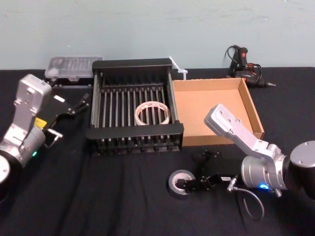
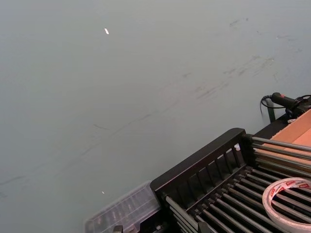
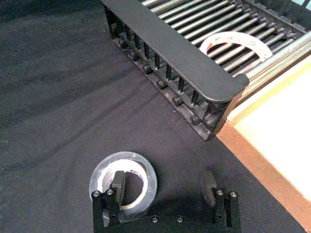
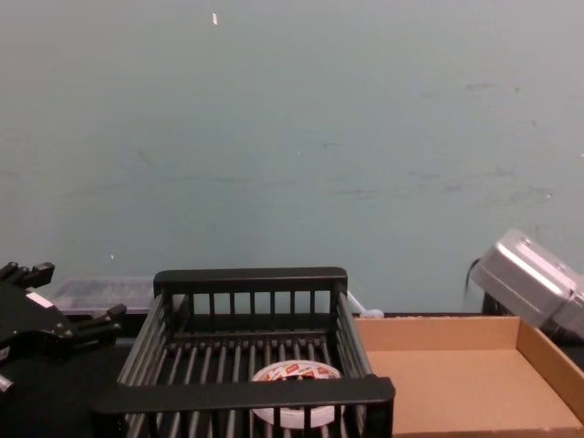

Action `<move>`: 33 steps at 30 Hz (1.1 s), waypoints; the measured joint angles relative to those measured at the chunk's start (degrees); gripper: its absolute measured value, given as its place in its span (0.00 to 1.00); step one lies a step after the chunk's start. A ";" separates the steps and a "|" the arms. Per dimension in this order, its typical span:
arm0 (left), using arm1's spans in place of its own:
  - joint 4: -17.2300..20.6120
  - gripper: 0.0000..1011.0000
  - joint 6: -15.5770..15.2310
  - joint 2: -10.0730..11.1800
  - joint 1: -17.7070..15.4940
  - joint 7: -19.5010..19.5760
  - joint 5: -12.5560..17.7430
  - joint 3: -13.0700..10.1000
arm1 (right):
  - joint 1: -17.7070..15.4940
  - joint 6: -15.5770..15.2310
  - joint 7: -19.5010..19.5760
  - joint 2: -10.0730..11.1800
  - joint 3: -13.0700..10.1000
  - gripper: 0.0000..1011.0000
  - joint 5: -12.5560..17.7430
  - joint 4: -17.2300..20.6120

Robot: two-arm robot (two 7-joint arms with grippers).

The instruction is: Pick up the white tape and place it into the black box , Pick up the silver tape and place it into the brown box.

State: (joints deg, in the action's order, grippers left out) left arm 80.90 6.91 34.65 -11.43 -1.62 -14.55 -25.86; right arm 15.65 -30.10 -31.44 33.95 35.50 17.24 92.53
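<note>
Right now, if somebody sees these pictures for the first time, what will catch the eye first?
First the white tape, lying flat inside the black box at the middle of the scene. Then the right gripper, open and low at the silver tape on the dark cloth, near a front corner of the brown box, one finger in the roll's hole. The left gripper sits idle left of the black box.
</note>
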 joint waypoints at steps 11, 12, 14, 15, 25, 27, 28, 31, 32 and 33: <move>0.00 0.99 0.00 0.00 0.00 0.00 0.00 0.00 | -0.03 0.00 0.04 0.06 0.01 0.97 0.06 0.08; 0.00 0.99 0.00 0.00 0.00 0.00 0.00 0.00 | -0.03 0.00 0.04 0.06 0.02 0.94 0.06 0.09; 0.00 0.99 0.00 0.00 0.00 0.00 0.00 0.00 | -0.03 0.01 0.04 0.07 0.01 0.91 0.07 0.09; 0.00 0.99 0.00 0.00 0.00 0.00 0.00 0.00 | -0.03 0.01 0.04 0.07 0.02 0.88 0.07 0.10; 0.00 0.99 0.00 0.00 0.00 0.00 0.00 0.00 | -0.03 0.04 0.05 0.11 0.02 0.60 0.09 0.16; 0.00 0.99 0.00 0.00 0.00 0.00 0.00 0.00 | -0.03 0.05 0.05 0.11 0.02 0.51 0.09 0.16; 0.00 0.99 0.00 0.00 0.00 0.00 0.00 0.00 | -0.03 0.06 0.05 0.11 0.02 0.50 0.09 0.16; 0.00 0.99 0.00 0.00 0.00 0.00 0.00 0.00 | -0.03 0.07 0.05 0.11 0.02 0.39 0.09 0.16; 0.00 0.99 0.00 0.00 0.00 0.00 0.00 0.00 | -0.03 0.07 0.05 0.11 0.02 0.37 0.09 0.16; 0.00 0.99 0.00 0.00 0.00 0.00 0.00 0.00 | -0.03 0.07 0.05 0.11 0.02 0.35 0.09 0.16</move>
State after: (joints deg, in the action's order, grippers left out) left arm 80.90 6.91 34.65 -11.43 -1.62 -14.55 -25.86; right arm 15.62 -30.03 -31.40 34.06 35.52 17.33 92.68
